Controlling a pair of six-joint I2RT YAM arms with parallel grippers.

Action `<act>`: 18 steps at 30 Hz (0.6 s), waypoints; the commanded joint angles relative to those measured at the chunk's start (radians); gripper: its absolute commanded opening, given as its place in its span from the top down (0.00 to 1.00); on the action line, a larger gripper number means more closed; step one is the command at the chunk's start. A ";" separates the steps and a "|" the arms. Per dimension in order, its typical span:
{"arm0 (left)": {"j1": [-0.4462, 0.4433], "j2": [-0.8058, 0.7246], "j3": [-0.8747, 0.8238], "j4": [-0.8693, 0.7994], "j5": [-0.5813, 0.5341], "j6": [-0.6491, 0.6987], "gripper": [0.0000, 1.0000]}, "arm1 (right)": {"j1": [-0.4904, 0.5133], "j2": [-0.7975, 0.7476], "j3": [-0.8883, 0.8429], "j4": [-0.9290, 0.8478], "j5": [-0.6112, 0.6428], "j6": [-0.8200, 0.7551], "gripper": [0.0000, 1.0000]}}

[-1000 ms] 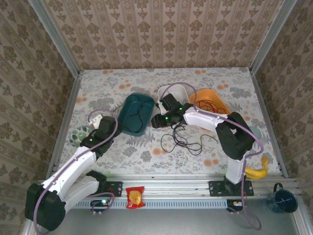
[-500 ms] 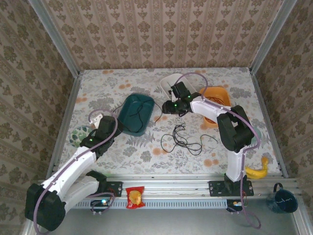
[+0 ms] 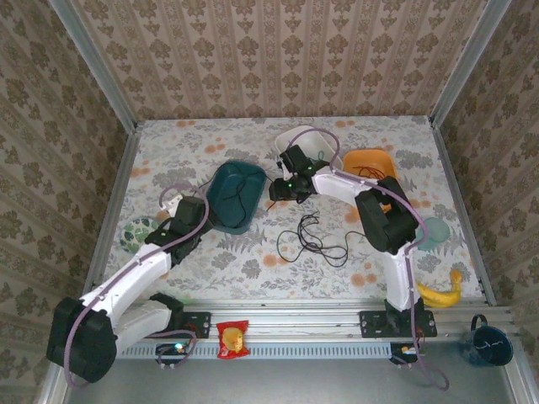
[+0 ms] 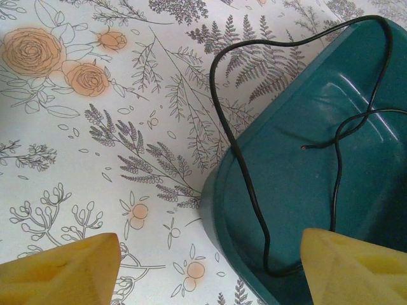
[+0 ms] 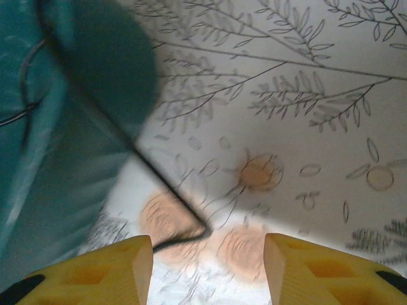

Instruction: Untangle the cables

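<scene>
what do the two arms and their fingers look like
Both the left arm and right arm have white links, black joints and a lilac hose looping alongside. Small green lights glow near the right wrist. The left fingers and right fingers are yellow, wedge-shaped blocks.

Floral-print bench (image 3: 383,135): teal tray (image 3: 234,198) left of centre; white bowl (image 3: 296,136) and orange bowl (image 3: 370,162) toward the back; black cables (image 3: 313,240) in a loose squiggle mid-bench (another trails over the tray's rim); banana (image 3: 440,295) at the right front edge.
</scene>
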 commanded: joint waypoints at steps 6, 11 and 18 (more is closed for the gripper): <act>0.040 0.049 0.015 0.072 -0.001 0.017 0.24 | -0.002 0.064 0.057 0.059 0.099 0.001 0.95; 0.051 0.038 -0.026 0.136 0.004 -0.023 0.24 | 0.001 -0.082 -0.047 0.126 0.158 0.004 1.00; 0.103 -0.040 -0.134 0.330 0.038 -0.088 0.24 | 0.061 -0.230 -0.069 0.137 0.187 -0.079 1.00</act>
